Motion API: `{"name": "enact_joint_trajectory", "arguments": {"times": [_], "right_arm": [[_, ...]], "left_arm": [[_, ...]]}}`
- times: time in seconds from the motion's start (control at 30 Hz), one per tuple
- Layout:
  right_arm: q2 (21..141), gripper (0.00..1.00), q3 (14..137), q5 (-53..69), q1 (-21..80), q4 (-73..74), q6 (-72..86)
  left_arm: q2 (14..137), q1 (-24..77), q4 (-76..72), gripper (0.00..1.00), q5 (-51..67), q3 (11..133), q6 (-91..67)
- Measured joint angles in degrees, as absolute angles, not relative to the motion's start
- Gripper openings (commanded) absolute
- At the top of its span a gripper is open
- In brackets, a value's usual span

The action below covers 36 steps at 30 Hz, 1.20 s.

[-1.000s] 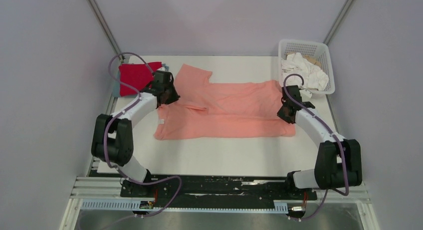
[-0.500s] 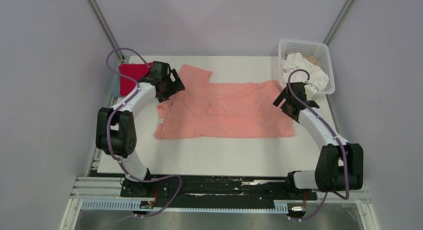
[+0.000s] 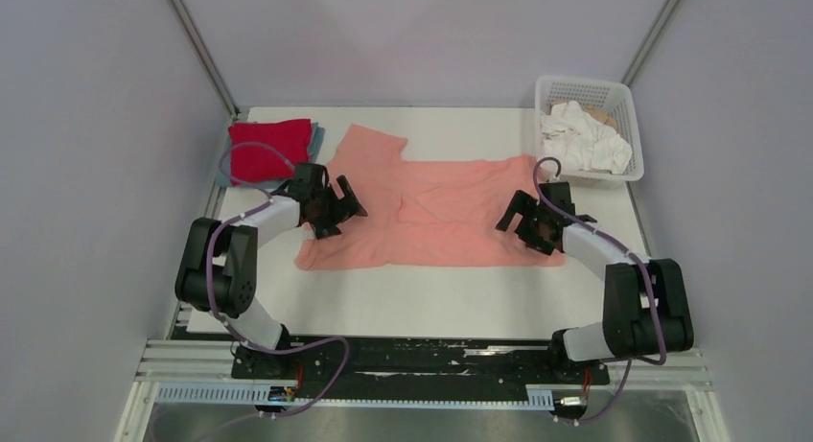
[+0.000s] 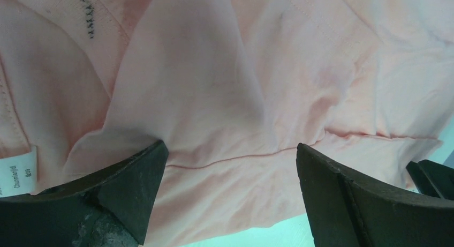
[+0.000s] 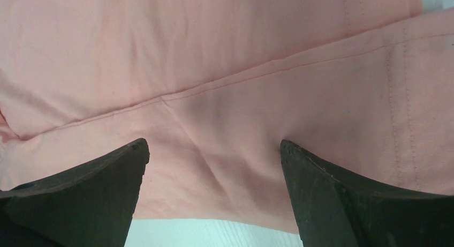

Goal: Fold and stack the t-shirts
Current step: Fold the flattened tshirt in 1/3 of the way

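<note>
**Both claws let go and drop back over the pink shirt's near half**

The white tabletop (image 3: 431, 303) carries one big thing. The salmon-pink t-shirt (image 3: 451, 207) is spread sideways across the middle, collar end to the left and hem end to the right. Its far sleeve sticks out toward the back, and no near sleeve shows past the near edge.

At the far right corner stands the white lattice basket (image 3: 623, 102) with white cloths (image 3: 580, 140) heaped in it. At the far left corner the red t-shirt (image 3: 268, 147) lies folded on top of the grey-blue t-shirt (image 3: 317, 135), of which only an edge peeks out.

A second ago both claws were further back and holding up the shirt's two ends. Half a second ago they had lifted off with jaws apart. Now they have swung toward me.

The left claw (image 3: 345, 207) hangs over the collar end and the right claw (image 3: 513, 217) over the hem end. Both are released, jaws spread wide with nothing between them. The wrist views confirm it: only flat pink cloth with a seam line lies below the left claw (image 4: 227, 150) and the right claw (image 5: 212, 145).

The small white neck label (image 4: 19, 169) sits just beside the left claw's finger.

My guess is that one lengthwise tuck has been laid and they are lining up for the next pinch. The far sleeve is still loose, so this third shirt is only partly folded.
</note>
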<state>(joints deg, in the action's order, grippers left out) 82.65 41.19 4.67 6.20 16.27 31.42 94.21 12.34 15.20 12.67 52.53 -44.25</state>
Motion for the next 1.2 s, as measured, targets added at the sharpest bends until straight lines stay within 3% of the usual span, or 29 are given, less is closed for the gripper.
{"name": "enact_joint_trajectory", "arguments": {"times": [0.33, 0.67, 1.0, 1.2], "right_arm": [[67.6, 1.00, 30.0, 8.1, 6.2, 20.2, 31.9], [54.5, 1.00, 24.4, 15.3, 6.6, 32.8, 37.2], [42.4, 1.00, 23.7, 11.9, 9.0, 50.1, 40.7], [41.4, 1.00, 23.7, 9.3, 11.6, 53.1, 41.6]], "left_arm": [[79.3, 12.9, 11.7, 1.00, 13.0, 36.7, -47.4], [59.2, 16.9, 19.5, 1.00, 11.0, 24.4, -53.5], [56.7, 17.5, 25.9, 1.00, 6.6, 24.8, -55.7], [56.6, 17.5, 27.0, 1.00, 5.6, 25.2, -55.3]]}}
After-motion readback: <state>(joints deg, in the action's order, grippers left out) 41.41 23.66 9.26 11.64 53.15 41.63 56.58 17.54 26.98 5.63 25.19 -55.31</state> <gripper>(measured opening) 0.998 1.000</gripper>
